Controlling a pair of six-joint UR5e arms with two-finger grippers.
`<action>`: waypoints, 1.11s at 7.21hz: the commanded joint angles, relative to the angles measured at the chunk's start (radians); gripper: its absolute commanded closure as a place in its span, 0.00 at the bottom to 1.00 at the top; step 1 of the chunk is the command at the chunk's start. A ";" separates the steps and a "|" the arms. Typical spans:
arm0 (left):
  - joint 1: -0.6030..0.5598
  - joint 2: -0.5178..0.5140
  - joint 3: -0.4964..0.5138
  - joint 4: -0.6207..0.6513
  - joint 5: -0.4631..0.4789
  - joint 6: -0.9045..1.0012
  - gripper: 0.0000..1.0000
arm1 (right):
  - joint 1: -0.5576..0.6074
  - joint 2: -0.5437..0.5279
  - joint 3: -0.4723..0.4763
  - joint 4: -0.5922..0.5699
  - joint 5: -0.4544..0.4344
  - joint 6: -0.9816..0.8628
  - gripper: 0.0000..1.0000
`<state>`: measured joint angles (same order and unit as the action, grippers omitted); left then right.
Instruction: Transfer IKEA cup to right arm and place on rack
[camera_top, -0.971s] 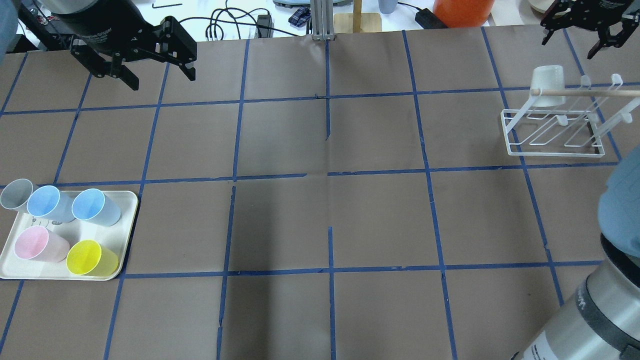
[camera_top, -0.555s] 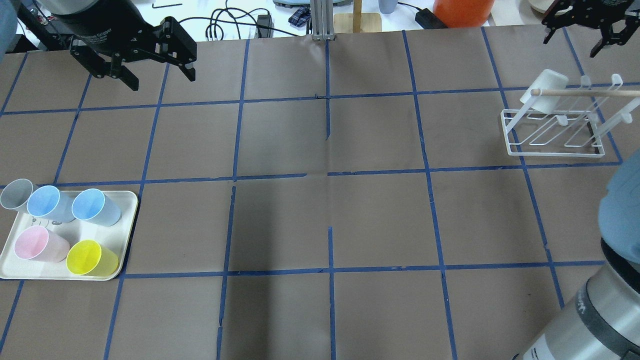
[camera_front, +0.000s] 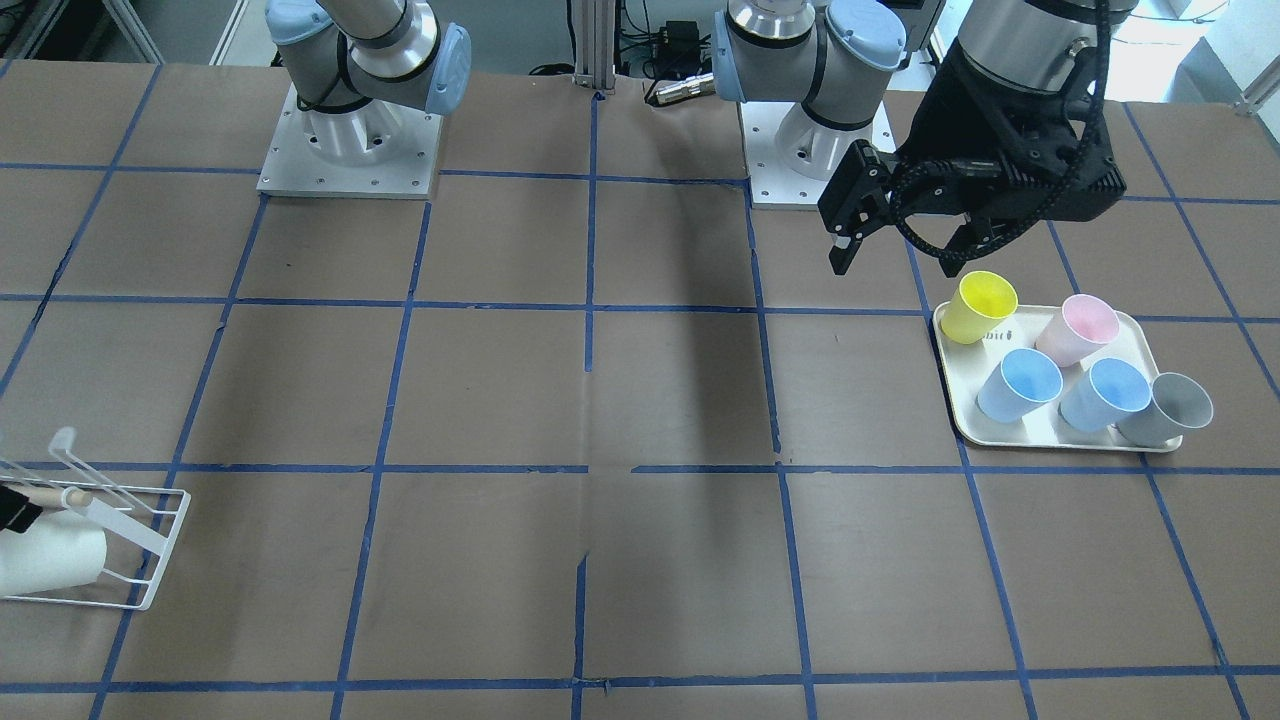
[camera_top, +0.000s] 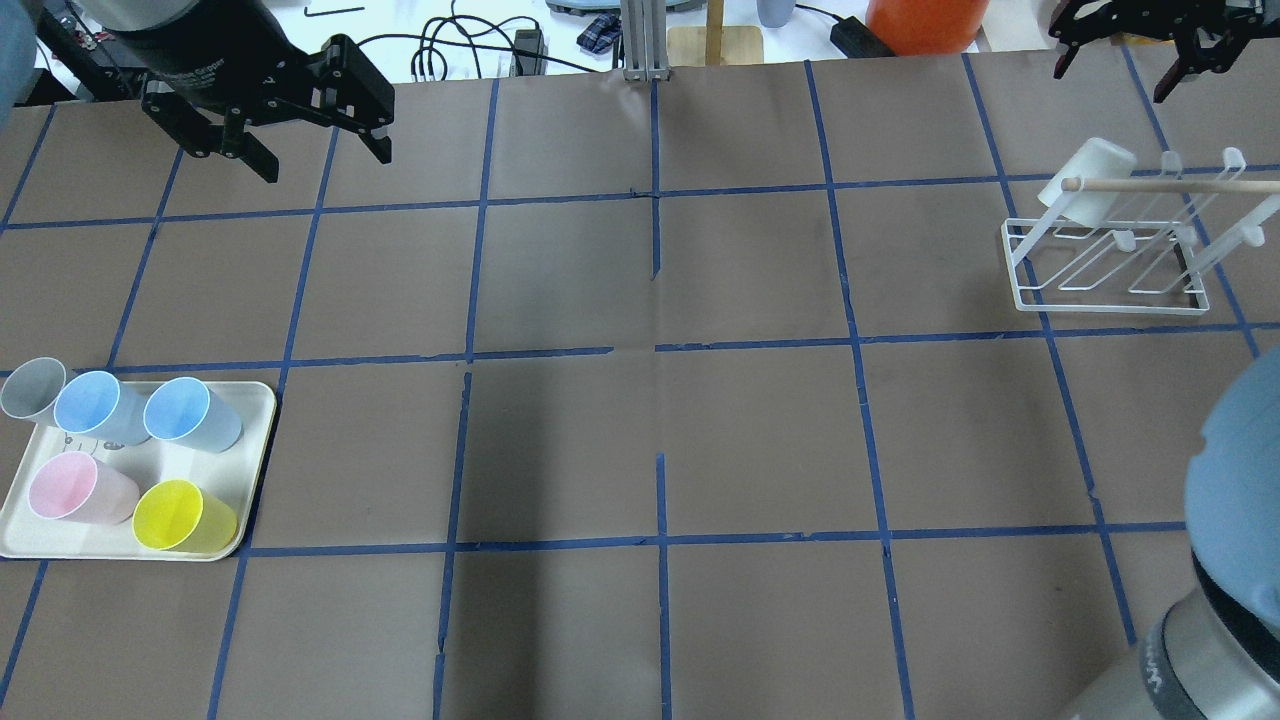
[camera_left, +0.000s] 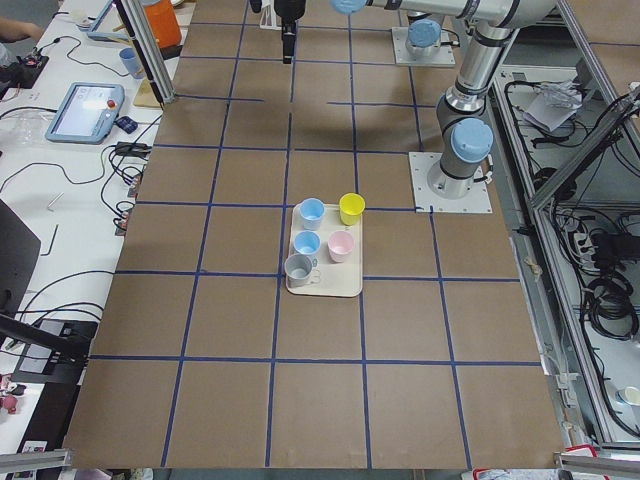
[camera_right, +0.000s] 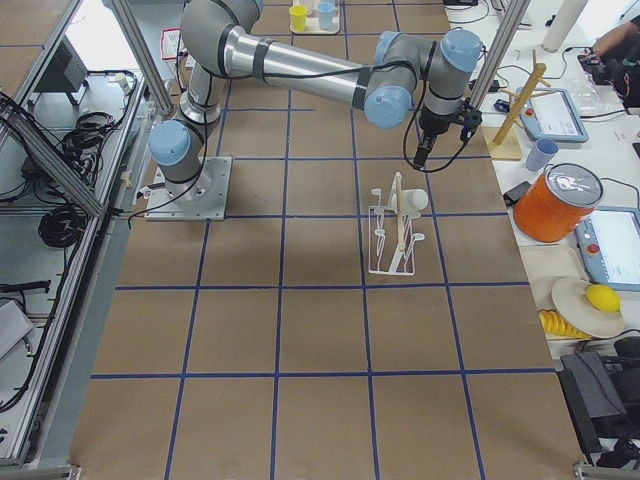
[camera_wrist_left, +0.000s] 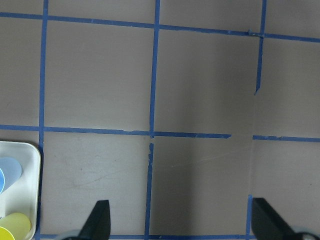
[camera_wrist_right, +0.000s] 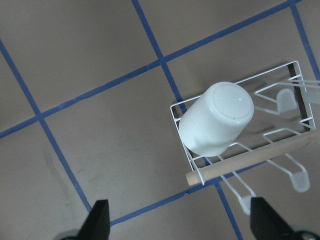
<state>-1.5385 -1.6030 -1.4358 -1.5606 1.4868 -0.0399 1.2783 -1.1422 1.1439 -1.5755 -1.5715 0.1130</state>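
The IKEA cup (camera_top: 1090, 180) hangs upside down and tilted on a prong at the left end of the white wire rack (camera_top: 1110, 290), under its wooden dowel. The right wrist view shows the cup's base (camera_wrist_right: 220, 117) and the rack (camera_wrist_right: 300, 145) below. My right gripper (camera_top: 1108, 85) is open and empty, above and beyond the rack, clear of the cup; its fingers (camera_wrist_right: 100, 217) spread wide. My left gripper (camera_top: 325, 160) is open and empty, high over the far left of the table; in the front view it (camera_front: 895, 262) hovers behind the tray.
A cream tray (camera_top: 258, 440) at the near left holds two blue cups, a pink cup (camera_top: 65, 487) and a yellow cup (camera_top: 180, 515); a grey cup (camera_top: 30, 385) sits at its corner. An orange bucket (camera_top: 925, 25) and a wooden stand (camera_top: 715, 40) lie beyond the far edge.
The cup has settled from nearly upright to tilted on the rack prong. My right gripper has risen away from the rack and moved left. The left arm has not moved.
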 joint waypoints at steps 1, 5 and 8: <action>0.000 -0.011 0.011 -0.004 0.006 0.001 0.00 | 0.013 -0.036 0.002 0.067 0.005 0.002 0.00; 0.000 -0.012 0.012 -0.006 0.023 0.006 0.00 | 0.111 -0.146 0.016 0.166 0.010 0.014 0.00; 0.000 -0.011 0.011 -0.004 0.021 0.006 0.00 | 0.173 -0.237 0.042 0.291 0.008 0.028 0.00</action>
<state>-1.5386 -1.6143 -1.4238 -1.5652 1.5081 -0.0338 1.4351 -1.3392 1.1669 -1.3301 -1.5641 0.1384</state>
